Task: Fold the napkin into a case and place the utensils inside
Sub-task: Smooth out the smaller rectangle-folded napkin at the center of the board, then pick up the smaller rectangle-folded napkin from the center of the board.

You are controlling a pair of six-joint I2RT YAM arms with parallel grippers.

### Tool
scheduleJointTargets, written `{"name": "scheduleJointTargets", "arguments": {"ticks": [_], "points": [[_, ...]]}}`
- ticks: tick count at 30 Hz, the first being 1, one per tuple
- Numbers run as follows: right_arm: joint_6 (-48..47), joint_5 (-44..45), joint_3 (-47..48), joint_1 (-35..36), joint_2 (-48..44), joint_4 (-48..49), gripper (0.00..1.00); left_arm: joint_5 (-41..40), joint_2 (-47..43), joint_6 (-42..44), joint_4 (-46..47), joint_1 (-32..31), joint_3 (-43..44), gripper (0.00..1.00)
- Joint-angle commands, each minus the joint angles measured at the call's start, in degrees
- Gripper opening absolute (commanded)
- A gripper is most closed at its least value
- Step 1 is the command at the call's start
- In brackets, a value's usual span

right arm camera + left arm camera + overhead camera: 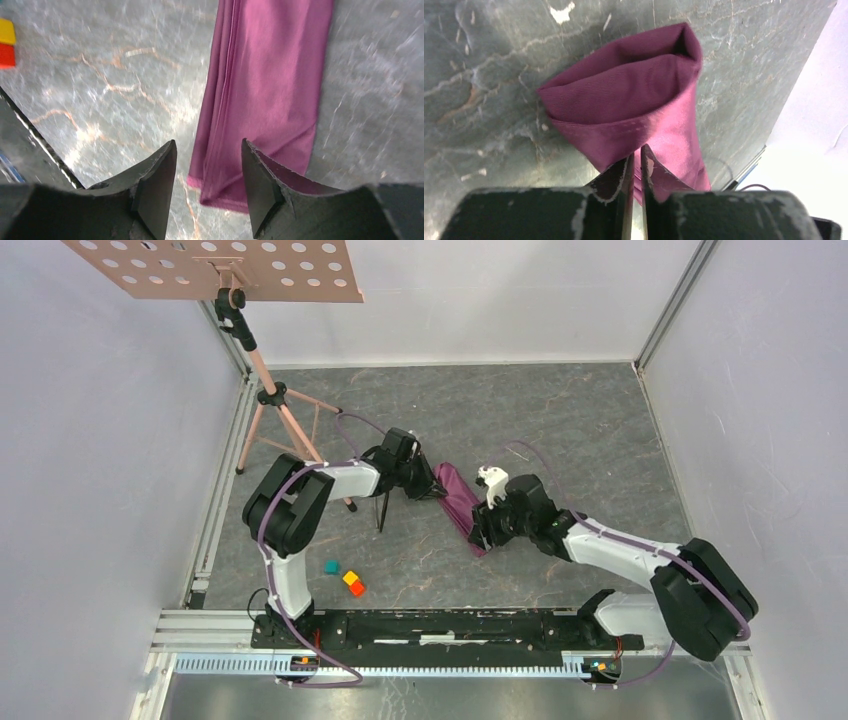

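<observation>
The plum napkin lies on the grey table as a long folded strip, running from upper left to lower right. In the left wrist view the napkin shows a folded end with a small dark opening. My left gripper sits at its upper end. The left gripper has only a thin slit between its jaws, tips at the cloth's edge; a pinch is not discernible. My right gripper hovers at the lower end. In its wrist view the right gripper is open over the corner of the napkin. A slim dark utensil lies under the left arm.
Teal, yellow and orange blocks sit near the left arm's base; the yellow block also shows in the right wrist view. A tripod stand with a perforated board occupies the back left. White walls enclose the table.
</observation>
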Motion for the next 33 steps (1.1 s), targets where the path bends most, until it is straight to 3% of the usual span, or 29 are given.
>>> {"name": "scheduleJointTargets", "arguments": {"ticks": [1, 3, 6, 10, 14, 23, 33], "points": [[-0.4, 1.0, 8.4, -1.3, 3.7, -0.1, 0.55, 4.9, -6.7, 6.6, -4.6, 0.3, 2.3, 0.23], [2.3, -2.3, 9.7, -2.7, 6.1, 3.6, 0.52, 7.6, -8.9, 6.5, -5.3, 0.9, 3.3, 0.32], [4.3, -5.1, 11.2, -3.0, 9.5, 6.6, 0.5, 9.0, -11.6, 6.1, -6.1, 2.5, 3.4, 0.36], [5.1, -6.0, 11.3, -3.1, 12.2, 8.8, 0.47, 7.0, -12.5, 7.1, -8.8, 4.9, 3.1, 0.18], [4.7, -5.5, 10.6, -3.0, 13.4, 9.0, 0.45, 9.6, -8.9, 5.9, -5.7, 6.7, 3.3, 0.03], [2.4, -5.5, 7.3, -2.9, 15.3, 10.7, 0.45, 13.6, 1.3, 1.8, 7.7, 7.3, 4.7, 0.02], [0.0, -2.4, 3.5, 0.6, 16.2, 9.3, 0.43, 6.3, 7.8, 6.8, 3.4, 7.3, 5.0, 0.02]]}}
